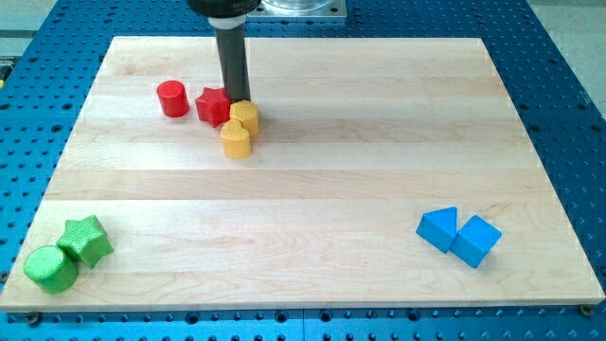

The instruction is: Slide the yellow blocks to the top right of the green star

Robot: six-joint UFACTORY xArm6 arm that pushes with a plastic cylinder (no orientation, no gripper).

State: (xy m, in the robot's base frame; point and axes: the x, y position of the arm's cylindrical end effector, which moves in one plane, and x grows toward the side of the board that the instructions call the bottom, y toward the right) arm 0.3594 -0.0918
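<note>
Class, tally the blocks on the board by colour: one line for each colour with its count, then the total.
Red: 2, cylinder and star
Yellow: 2, upper and lower
Green: 2, star and cylinder
Blue: 2, left and right
Total: 8

From where I sit the scene is bright and evenly lit, the light seemingly from overhead. The pale wooden board [312, 189] shows soft, short shadows only: a faint one under the two blue blocks [458, 235] at near right, another beside the green star block [86, 239] and green cylinder [50, 269] at near left. My tip [237, 98] casts a dim smudge by the yellow blocks [240, 128]. No harsh glare anywhere. Focus is fair throughout; the rod's top, at the far edge, looks slightly soft, perhaps blurred.
</note>
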